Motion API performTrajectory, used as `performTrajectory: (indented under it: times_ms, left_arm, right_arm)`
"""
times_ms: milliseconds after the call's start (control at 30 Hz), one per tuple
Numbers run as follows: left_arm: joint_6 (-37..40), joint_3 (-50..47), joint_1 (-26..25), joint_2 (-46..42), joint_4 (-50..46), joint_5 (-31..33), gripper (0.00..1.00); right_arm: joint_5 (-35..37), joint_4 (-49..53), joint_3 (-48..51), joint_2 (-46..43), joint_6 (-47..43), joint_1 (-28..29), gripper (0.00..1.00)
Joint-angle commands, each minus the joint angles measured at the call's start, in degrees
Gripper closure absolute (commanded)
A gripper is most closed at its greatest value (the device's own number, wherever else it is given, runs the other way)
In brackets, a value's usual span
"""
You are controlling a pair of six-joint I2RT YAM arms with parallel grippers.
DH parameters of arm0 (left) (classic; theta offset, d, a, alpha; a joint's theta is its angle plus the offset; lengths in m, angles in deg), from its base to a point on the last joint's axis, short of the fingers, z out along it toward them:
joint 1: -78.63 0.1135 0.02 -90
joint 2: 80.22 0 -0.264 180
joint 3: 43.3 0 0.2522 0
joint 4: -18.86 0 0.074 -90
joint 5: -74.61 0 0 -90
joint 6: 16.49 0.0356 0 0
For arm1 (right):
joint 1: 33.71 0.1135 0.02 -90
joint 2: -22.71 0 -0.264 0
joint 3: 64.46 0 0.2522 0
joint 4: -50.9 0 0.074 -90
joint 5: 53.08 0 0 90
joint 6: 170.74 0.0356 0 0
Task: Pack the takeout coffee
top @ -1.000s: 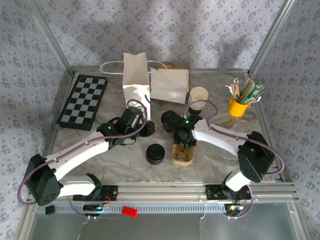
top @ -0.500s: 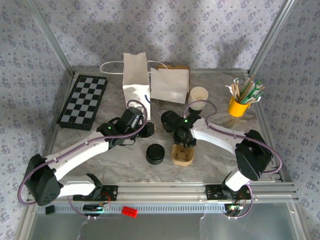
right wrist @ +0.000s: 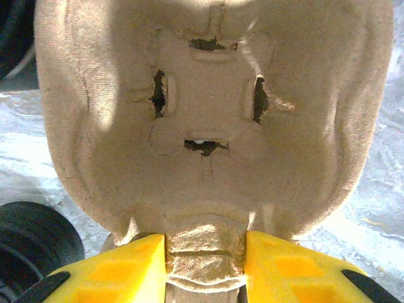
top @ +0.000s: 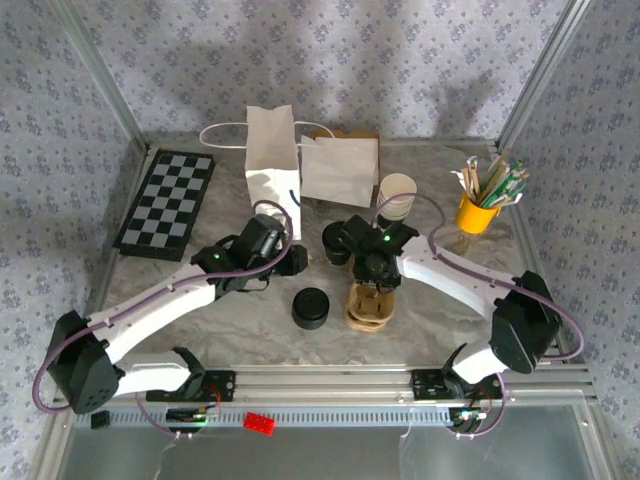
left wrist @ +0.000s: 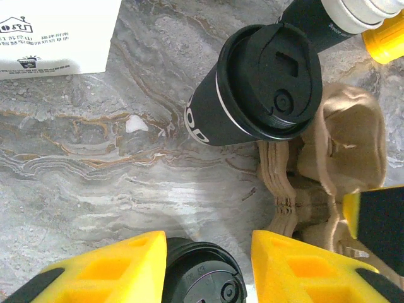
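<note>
The takeout coffee [left wrist: 259, 82], a dark paper cup under a round black lid, stood on the marbled surface [left wrist: 126, 170] just beside the pulp carrier [left wrist: 344, 145].

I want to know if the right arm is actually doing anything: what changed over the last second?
The right arm's elbow swung outward to the right, and the right gripper narrowed onto the centre rib of the pulp carrier. The left gripper, lidded cup, lid stack and white bag stayed put.
</note>
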Motion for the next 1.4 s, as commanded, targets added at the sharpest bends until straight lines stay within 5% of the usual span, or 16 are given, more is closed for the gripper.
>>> performTrajectory:
  times_ms: [0,567,867,1367]
  left_arm:
    - [0.89,0.61,-0.63,-1.85,-1.51,0.26,0.59]
    - [0.61,0.59,-0.74,-1.88,-1.94,0.13,0.59]
    - [0.68,1.37,-0.8,-1.73,-2.56,0.13,0.58]
    - [0.61,1.81,-1.21,-1.7,-2.24,0.21,0.58]
  right_arm:
    - [-1.46,4.23,-2.01,-1.91,-5.78,-0.94,0.64]
    - [-9.79,0.23,2.64,-0.58,-12.23,-3.07,0.63]
    - [-7.8,0.28,2.52,-0.35,-12.28,-3.09,0.5]
    - [-5.47,-1.01,2.75,-0.26,-3.71,-2.12,0.44]
